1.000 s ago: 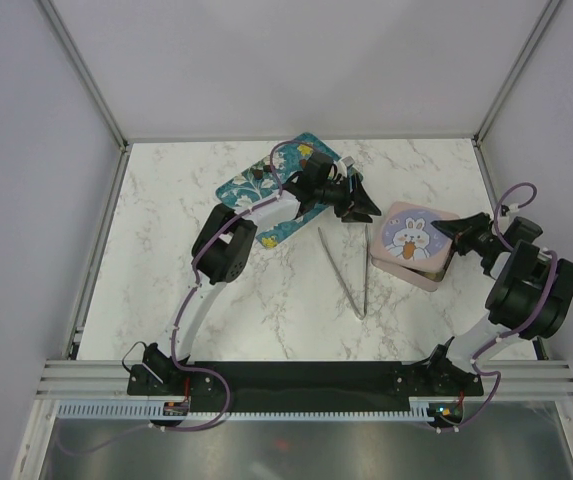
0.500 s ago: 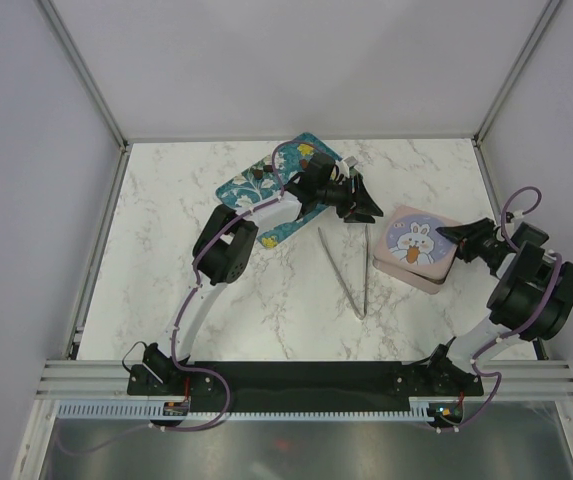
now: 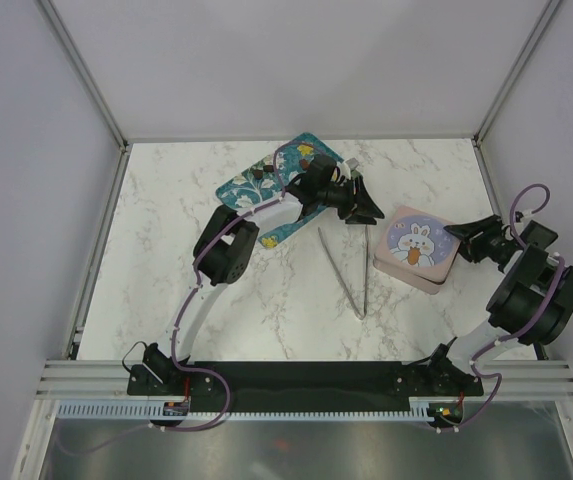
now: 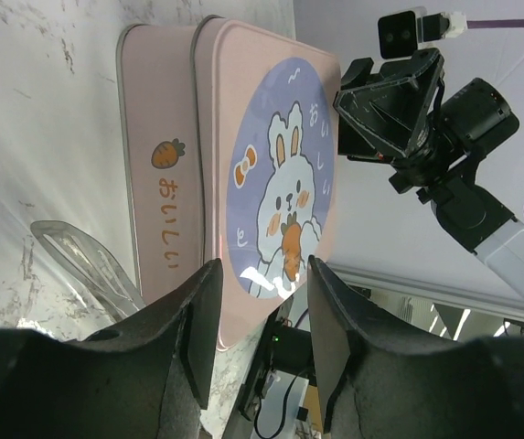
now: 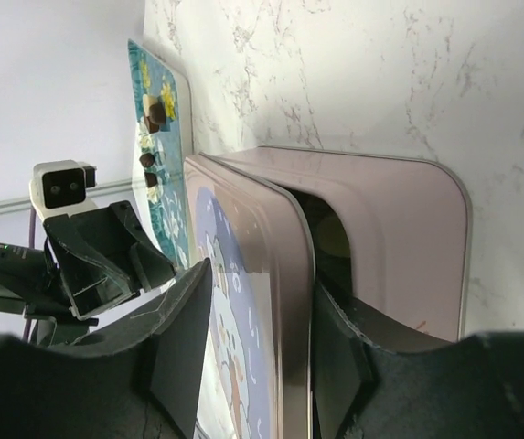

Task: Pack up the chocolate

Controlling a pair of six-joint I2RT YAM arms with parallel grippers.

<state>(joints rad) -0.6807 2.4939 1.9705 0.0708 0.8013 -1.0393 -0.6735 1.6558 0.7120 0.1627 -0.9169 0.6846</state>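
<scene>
Small dark brown chocolate pieces lie on the teal tray at the back; they also show in the right wrist view. A pink tin stands right of centre, with its rabbit lid lying askew on it and a dark gap at one side. My right gripper is open at the tin's right edge, and the lid's rim runs between its fingers. My left gripper is open and empty, just left of the tin, facing the lid.
Clear tongs lie on the marble in front of the left gripper, tips away from me; one arm of the tongs shows in the left wrist view. Enclosure walls ring the table.
The right gripper has drawn back a little to the right. The rabbit lid has shifted slightly toward me and sits lower on the tin. The left arm has barely moved.
</scene>
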